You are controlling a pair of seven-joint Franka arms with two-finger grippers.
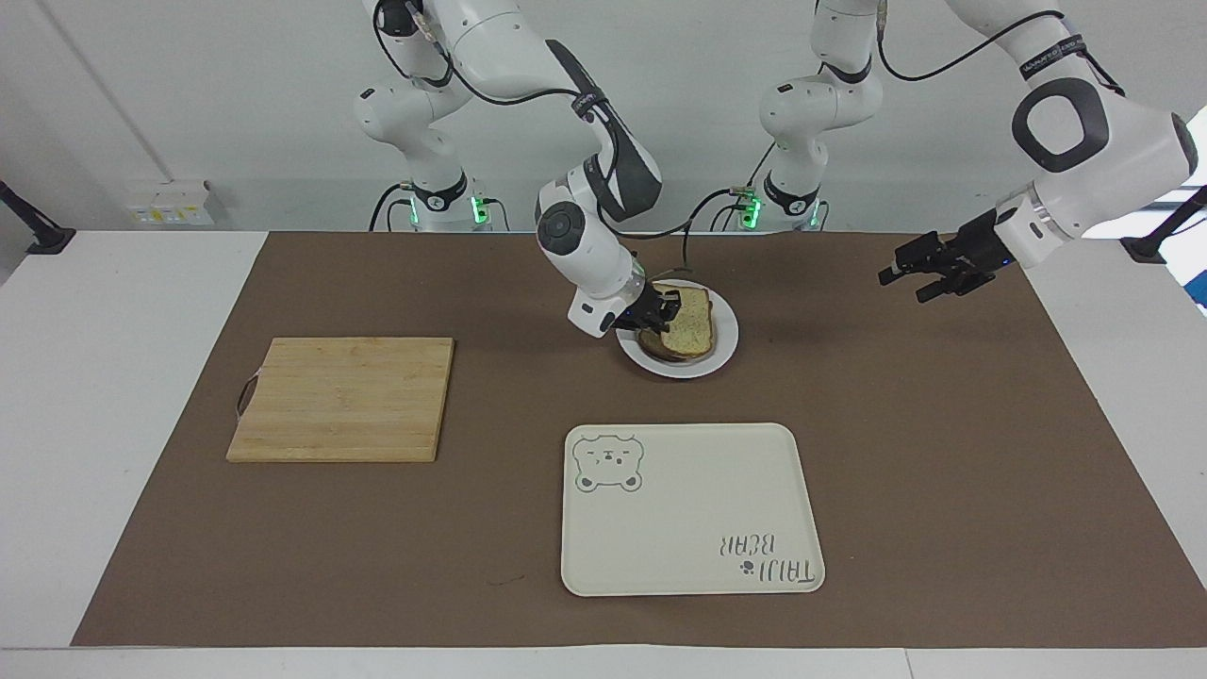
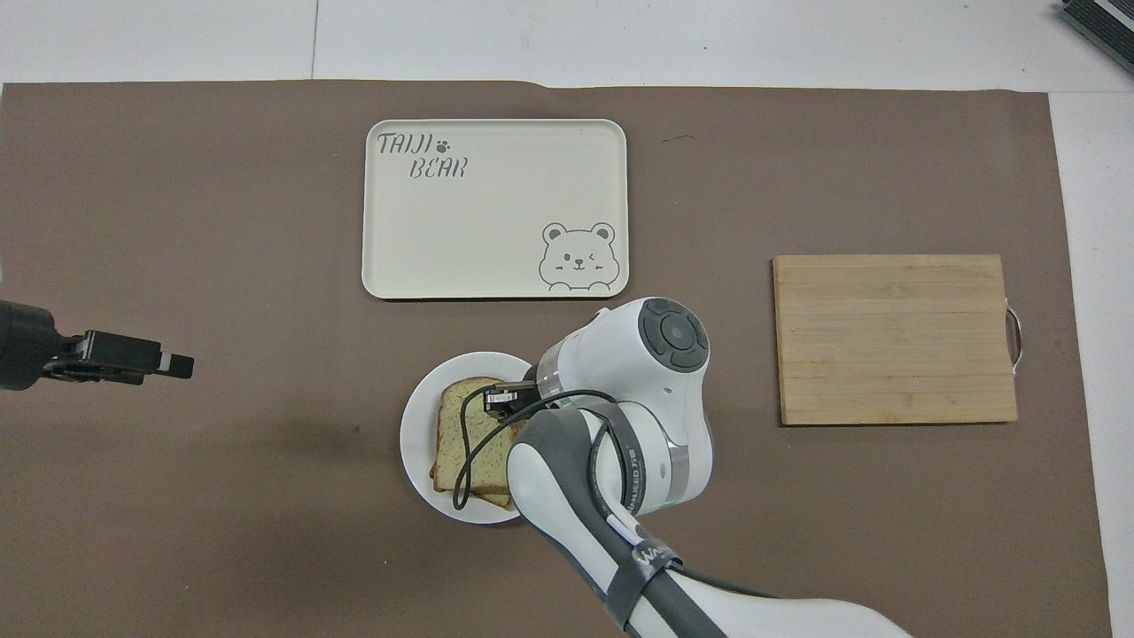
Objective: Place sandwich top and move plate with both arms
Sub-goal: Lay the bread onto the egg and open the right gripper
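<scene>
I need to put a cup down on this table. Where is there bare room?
Bare mat lies between the tray and the board, and off the tray toward the left arm's end. It is crowded at the plate, where the right gripper holds the top slice.

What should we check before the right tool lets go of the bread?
1. Top slice over the stack on the plate: ok.
2. Slice lying flat: not ok, it looks tilted.
3. Right tool shut on the slice: ok.
4. Left tool open, over bare mat toward the left arm's end: ok.
5. Tray has nothing on it: ok.
6. Filling under the slice: cannot tell.
</scene>
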